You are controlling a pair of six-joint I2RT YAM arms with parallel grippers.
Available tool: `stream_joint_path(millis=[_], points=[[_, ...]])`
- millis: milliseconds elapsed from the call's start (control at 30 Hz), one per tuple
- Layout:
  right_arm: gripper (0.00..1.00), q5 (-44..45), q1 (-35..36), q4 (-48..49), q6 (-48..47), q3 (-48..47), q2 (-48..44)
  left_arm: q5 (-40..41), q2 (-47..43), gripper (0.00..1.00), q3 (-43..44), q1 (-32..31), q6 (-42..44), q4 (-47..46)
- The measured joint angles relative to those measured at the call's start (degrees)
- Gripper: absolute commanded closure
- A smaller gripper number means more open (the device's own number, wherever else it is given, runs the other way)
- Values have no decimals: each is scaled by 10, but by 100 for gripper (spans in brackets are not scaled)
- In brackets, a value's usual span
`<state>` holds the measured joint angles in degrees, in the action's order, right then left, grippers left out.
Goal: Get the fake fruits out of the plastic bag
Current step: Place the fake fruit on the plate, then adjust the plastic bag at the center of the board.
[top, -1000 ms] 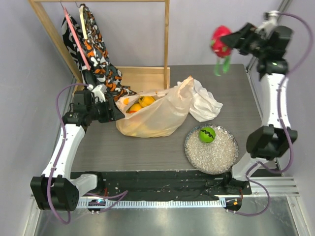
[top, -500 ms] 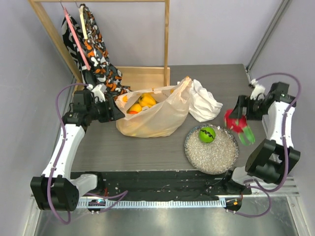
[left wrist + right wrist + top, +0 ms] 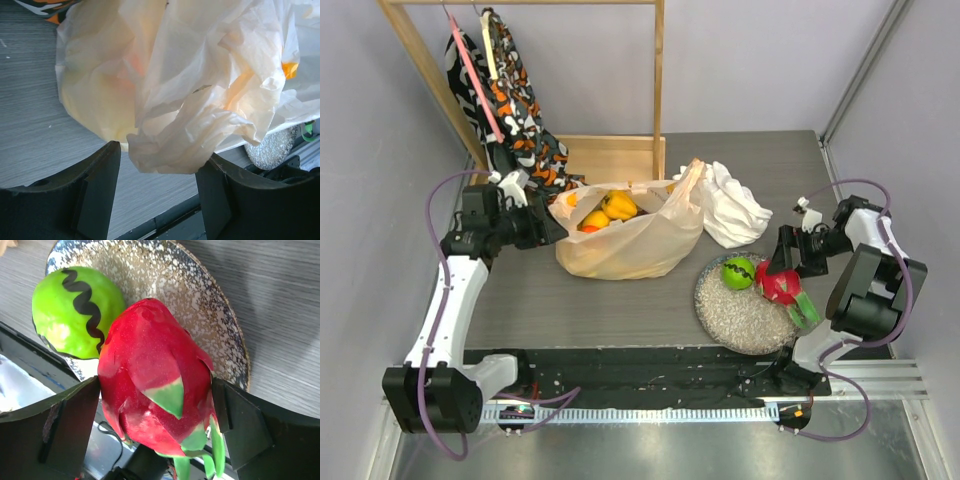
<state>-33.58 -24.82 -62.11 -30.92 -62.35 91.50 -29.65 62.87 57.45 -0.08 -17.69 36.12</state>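
Two tools engaged. Left tool (image 3: 162, 154), half-open, pinches the plastic bag (image 3: 620, 245); right tool (image 3: 156, 388) straddles the dragon fruit (image 3: 145, 352) over the plate (image 3: 212, 315). I cannot tell whether it grips.

The dragon fruit (image 3: 150, 385) is lying between the right gripper (image 3: 156, 385)'s fingers (image 3: 60, 430) over the plate (image 3: 210, 305), the lime (image 3: 75, 310) sitting just past one fingertip.

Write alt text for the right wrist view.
A red dragon fruit with green scales fills the gap between the dark fingers of the right tool; whether they grip it is unclear. Beside it, a green lime with a black zigzag lies on a speckled plate on a grey table.
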Motion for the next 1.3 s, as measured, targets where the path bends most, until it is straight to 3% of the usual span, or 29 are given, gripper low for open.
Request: stream_joint_path(millis=[233, 433, 500, 533, 633, 767, 833, 967, 1067, 1200, 1300], points=[[0, 0, 1, -21, -6, -64, 10, 0, -7, 36, 0, 17, 4, 9], [0, -45, 37, -46, -11, -336, 0, -3, -18, 36, 0, 17, 19, 25], [4, -50, 102, -28, 20, -438, 0, -11, -24, 36, -2, 17, 19, 28], [11, -53, 141, -13, 37, -473, 0, -17, -27, 35, -3, 17, 18, 28], [29, -46, 332, 90, 113, -523, -4, -37, -30, 36, -7, 17, 12, 28], [63, -37, 497, 182, 184, -504, 14, -48, -30, 37, -7, 17, 3, 27], [67, -23, 534, 214, 203, -496, 38, -52, -30, 37, -6, 17, -2, 28], [69, 24, 575, 267, 223, -446, 89, -56, -30, 37, 4, 17, -7, 28], [68, 78, 611, 304, 215, -347, 97, -56, -30, 37, 12, 17, -14, 27], [62, 133, 691, 331, 185, -239, 92, -56, -30, 37, 13, 17, -19, 27], [59, 126, 753, 331, 153, -149, 66, -56, -31, 36, 12, 17, -22, 27]])
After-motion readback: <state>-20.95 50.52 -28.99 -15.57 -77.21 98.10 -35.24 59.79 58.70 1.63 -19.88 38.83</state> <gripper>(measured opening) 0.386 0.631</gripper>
